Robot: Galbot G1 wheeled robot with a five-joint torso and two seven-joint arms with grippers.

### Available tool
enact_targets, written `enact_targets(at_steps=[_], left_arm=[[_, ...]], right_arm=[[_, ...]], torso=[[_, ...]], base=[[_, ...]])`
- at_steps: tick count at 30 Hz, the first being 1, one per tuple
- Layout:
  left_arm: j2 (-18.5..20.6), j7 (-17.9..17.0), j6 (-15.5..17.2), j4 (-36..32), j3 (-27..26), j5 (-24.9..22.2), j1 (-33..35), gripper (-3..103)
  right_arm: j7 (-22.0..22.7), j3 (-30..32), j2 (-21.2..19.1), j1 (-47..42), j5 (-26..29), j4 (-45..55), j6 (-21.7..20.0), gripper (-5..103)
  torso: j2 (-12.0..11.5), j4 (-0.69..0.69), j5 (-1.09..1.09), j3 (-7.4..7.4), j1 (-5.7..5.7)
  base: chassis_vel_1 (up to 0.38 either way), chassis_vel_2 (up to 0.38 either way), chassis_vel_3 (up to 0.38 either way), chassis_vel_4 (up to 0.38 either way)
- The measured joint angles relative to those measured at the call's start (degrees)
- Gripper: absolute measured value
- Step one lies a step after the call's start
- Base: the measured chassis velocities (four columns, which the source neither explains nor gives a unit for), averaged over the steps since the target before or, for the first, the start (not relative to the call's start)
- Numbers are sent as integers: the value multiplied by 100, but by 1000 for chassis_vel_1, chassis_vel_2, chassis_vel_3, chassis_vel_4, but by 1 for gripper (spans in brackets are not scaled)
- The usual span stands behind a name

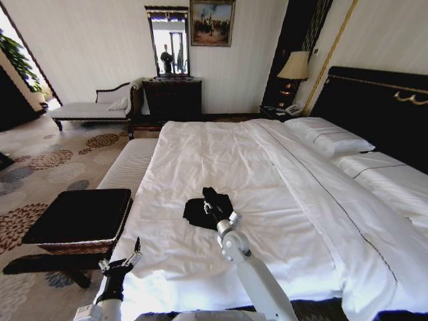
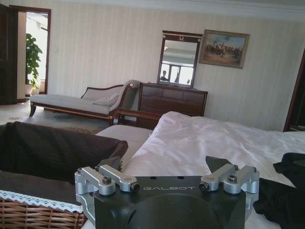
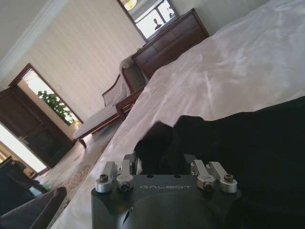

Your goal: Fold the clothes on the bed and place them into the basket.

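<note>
The black T-shirt (image 1: 200, 212) lies bunched on the white bed (image 1: 281, 187), near its foot and towards the left side. My right gripper (image 1: 212, 203) reaches into it from the near side of the bed. In the right wrist view the right gripper (image 3: 164, 158) is half open at a raised fold of the T-shirt (image 3: 248, 143), and the cloth hides the fingertips. The woven basket (image 1: 80, 217) with its black fabric top stands on a bench left of the bed. My left gripper (image 1: 121, 258) hovers open and holding nothing at the bed's near left corner, beside the basket (image 2: 38, 217).
A long white-striped bench (image 1: 130, 164) runs along the bed's left side beyond the basket. Pillows (image 1: 334, 139) and the black headboard (image 1: 381, 107) are on the right. A chaise longue (image 1: 93, 107), dark dresser (image 1: 172, 97) and patterned carpet (image 1: 40, 167) lie farther off.
</note>
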Motion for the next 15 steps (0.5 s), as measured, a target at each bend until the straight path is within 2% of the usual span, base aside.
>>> enact_targets(at_steps=[3, 4, 7, 9, 13, 14, 15], left_arm=[[0, -2, -1, 0, -23, -10, 6, 100], [0, -2, -1, 0, -23, -10, 6, 100], [27, -16, 57, -1, 3, -21, -50, 100], [49, -21, 109, -6, 24, -52, -88, 100], [307, -96, 522, -70, 316, -300, -474, 100], [307, -96, 522, -70, 316, -300, -474, 100], [374, -99, 704, -91, 423, -415, -638, 100]], right_arm=[[-54, -251, -46, -49, -207, 108, -7, 63], [-54, -251, -46, -49, -207, 108, -7, 63], [-95, -333, -104, -145, -313, 279, -7, 79], [-95, -293, -108, -183, -301, 348, -7, 79], [-21, 161, -167, -306, -96, 519, 8, 98], [-21, 161, -167, -306, -96, 519, 8, 98], [0, 284, -207, -331, -67, 522, 38, 98]], torso=[[0, 0, 0, 0, 0], [0, 0, 0, 0, 0], [0, 0, 0, 0, 0], [0, 0, 0, 0, 0], [0, -1, 0, 0, 0], [0, -1, 0, 0, 0], [0, 0, 1, 0, 0]], base=[[0, 0, 0, 0], [0, 0, 0, 0], [0, 0, 0, 0], [0, 0, 0, 0], [0, 0, 0, 0], [0, 0, 0, 0], [0, 0, 0, 0]])
